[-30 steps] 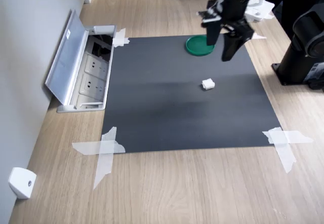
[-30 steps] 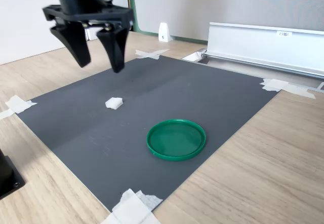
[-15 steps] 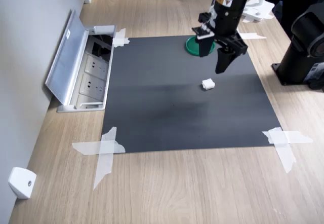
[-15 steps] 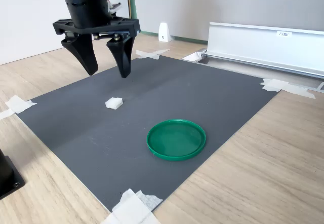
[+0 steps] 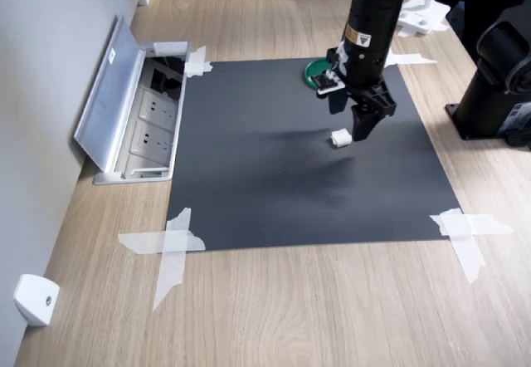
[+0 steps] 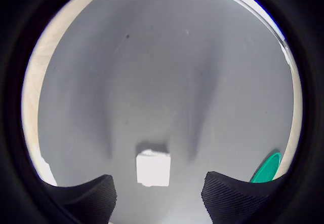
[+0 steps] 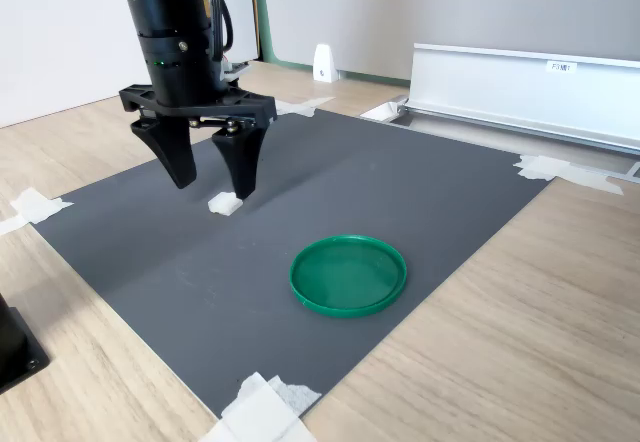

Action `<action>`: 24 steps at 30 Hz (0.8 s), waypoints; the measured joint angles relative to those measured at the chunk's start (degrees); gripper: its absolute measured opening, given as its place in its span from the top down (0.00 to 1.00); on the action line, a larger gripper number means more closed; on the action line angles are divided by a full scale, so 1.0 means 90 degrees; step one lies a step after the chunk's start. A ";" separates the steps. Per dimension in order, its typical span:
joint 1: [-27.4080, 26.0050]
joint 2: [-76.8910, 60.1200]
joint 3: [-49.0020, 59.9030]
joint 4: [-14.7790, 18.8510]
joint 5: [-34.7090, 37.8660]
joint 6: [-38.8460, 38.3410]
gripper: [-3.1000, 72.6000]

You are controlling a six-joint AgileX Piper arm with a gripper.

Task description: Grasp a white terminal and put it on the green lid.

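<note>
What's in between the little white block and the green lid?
Nothing. In the second exterior view only bare dark mat lies between the white terminal and the green lid; the open gripper hangs over the terminal, not in that stretch.

small labels on arm point(image 5: 362, 36) and metal cover point(image 7: 562, 65), print unreadable

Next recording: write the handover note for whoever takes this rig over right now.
Gripper: open, pointing down just above the mat, holding nothing.
White terminal: on the dark mat; in the wrist view it sits between the two fingertips.
Green lid: on the mat apart from the terminal, nothing on it.
Done: gripper positioned over the terminal.
Left: finish lowering, close, lift, carry to the lid, release.
</note>
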 joint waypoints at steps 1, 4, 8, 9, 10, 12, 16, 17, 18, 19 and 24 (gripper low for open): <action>0.0000 0.0029 0.0000 0.0000 -0.0028 0.0000 0.00; 0.0000 0.0171 0.0000 0.0000 -0.0072 0.0000 0.00; 0.0000 0.0283 0.0000 0.0000 -0.0173 0.0000 0.01; 0.0000 0.0291 0.0000 0.0000 -0.0181 0.0000 0.01; 0.0000 0.0301 0.0000 0.0000 -0.0208 0.0000 0.01; 0.0000 0.0315 0.0000 0.0000 -0.0262 0.0000 0.01; 0.0000 0.0431 0.0000 0.0000 -0.0320 -0.0012 0.02; 0.0000 0.0457 0.0000 0.0000 -0.0322 -0.0018 0.02; 0.0000 0.0478 0.0000 0.0000 -0.0322 -0.0020 0.02; 0.0000 0.0494 0.0000 0.0000 -0.0328 -0.0020 0.02; 0.0000 0.0612 0.0000 0.0000 -0.0336 -0.0025 0.02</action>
